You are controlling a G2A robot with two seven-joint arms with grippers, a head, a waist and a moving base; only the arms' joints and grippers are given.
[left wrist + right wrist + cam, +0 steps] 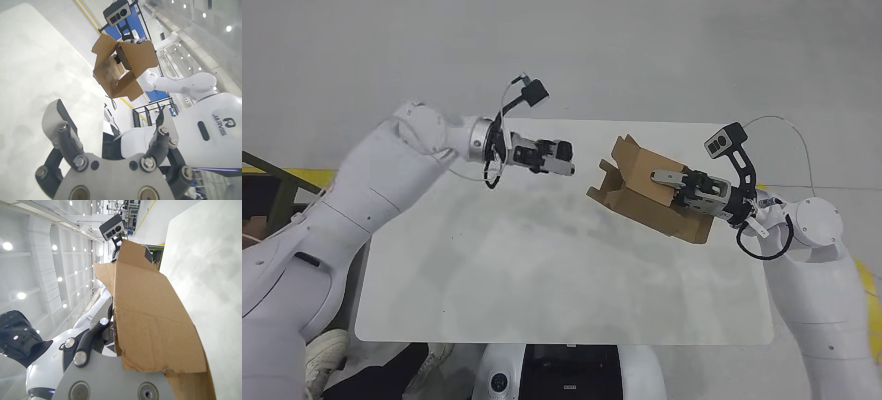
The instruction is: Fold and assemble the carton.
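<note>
A brown cardboard carton (652, 190) hangs tilted above the right part of the white table (542, 280). My right gripper (670, 181) is shut on one of its walls, and that wall (151, 317) hides the fingertips in the right wrist view. The carton (117, 72) is partly formed, with its open end facing my left gripper and its flaps splayed outward. My left gripper (564, 157) hovers over the table's far middle, a short gap left of the carton. It (111, 115) is open, with nothing between its fingers (60, 113).
The table's near half and left side are bare. Its far edge runs just behind both grippers, and the right edge (757, 250) lies under the right arm. A dark frame (272, 175) stands off the table at the left.
</note>
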